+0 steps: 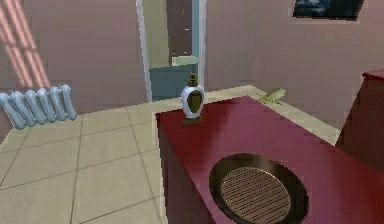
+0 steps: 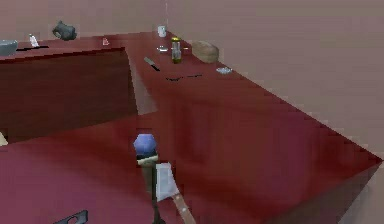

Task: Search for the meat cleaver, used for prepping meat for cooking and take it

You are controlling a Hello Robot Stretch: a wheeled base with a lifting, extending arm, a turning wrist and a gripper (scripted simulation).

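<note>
In the arm side view we saw a dark red L-shaped tabletop (image 2: pixel 250 140). Near the bottom edge lay what looked like the meat cleaver (image 2: pixel 166 182): a pale grey, broad blade flat on the tabletop, with a brownish handle running down toward the arm side view's right. Just above the blade stood a small blue round thing (image 2: pixel 145 145), which we could not identify. A narrow dark shape ran just left of the blade, and we could not tell what it was.

At the far end of the tabletop we made out a grey kettle (image 2: pixel 65 30), a small bottle (image 2: pixel 177 50), a tan loaf-like lump (image 2: pixel 205 52) just beside the bottle, and a slim knife-like thing (image 2: pixel 152 63).

In the forward view a blue and white bottle (image 1: pixel 193 100) stood at the tabletop's far corner, with a round dark pan (image 1: pixel 258 190) nearer. Beyond were a tiled floor (image 1: pixel 90 150), a radiator (image 1: pixel 38 105) and a doorway (image 1: pixel 170 45).

We could not tell the tool's state.
</note>
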